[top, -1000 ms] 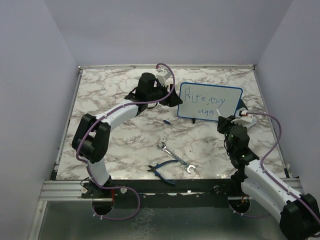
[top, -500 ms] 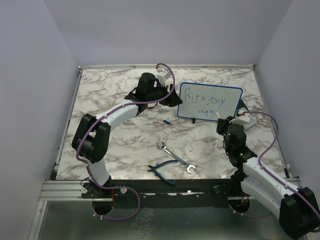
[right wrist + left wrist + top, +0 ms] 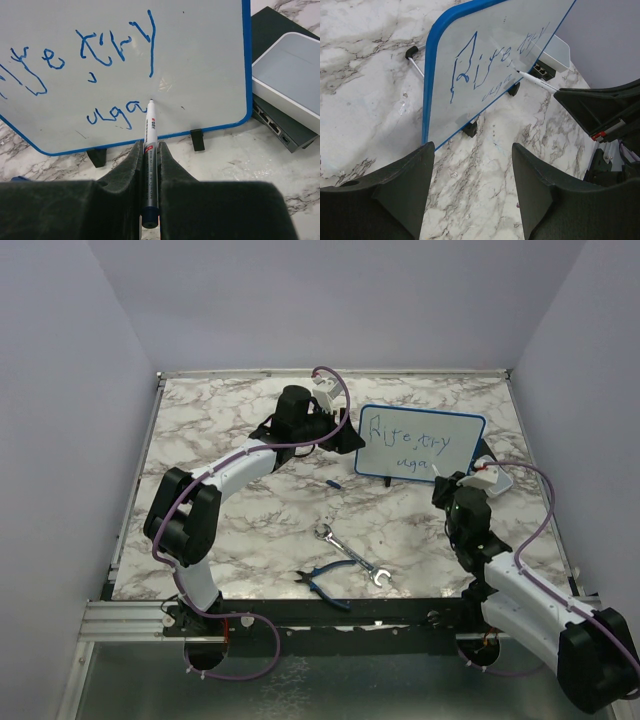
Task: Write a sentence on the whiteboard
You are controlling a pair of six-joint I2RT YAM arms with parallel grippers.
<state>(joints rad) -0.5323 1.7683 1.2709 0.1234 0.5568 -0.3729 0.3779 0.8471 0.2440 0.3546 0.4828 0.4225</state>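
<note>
The whiteboard stands upright on small black feet at the back right, blue-framed; it also fills the right wrist view and appears in the left wrist view. The sentence is blue scrawl in two lines, with "uga" below. My right gripper is shut on a white marker. The marker's tip rests at the board just right of "uga". My left gripper is open and empty, just short of the board's left edge.
A white box on a dark flat device lies right of the board. On the marble table lie a wrench, pliers and a small blue cap.
My right arm has shifted slightly down, with the marker still at the board. The left arm has not moved.
</note>
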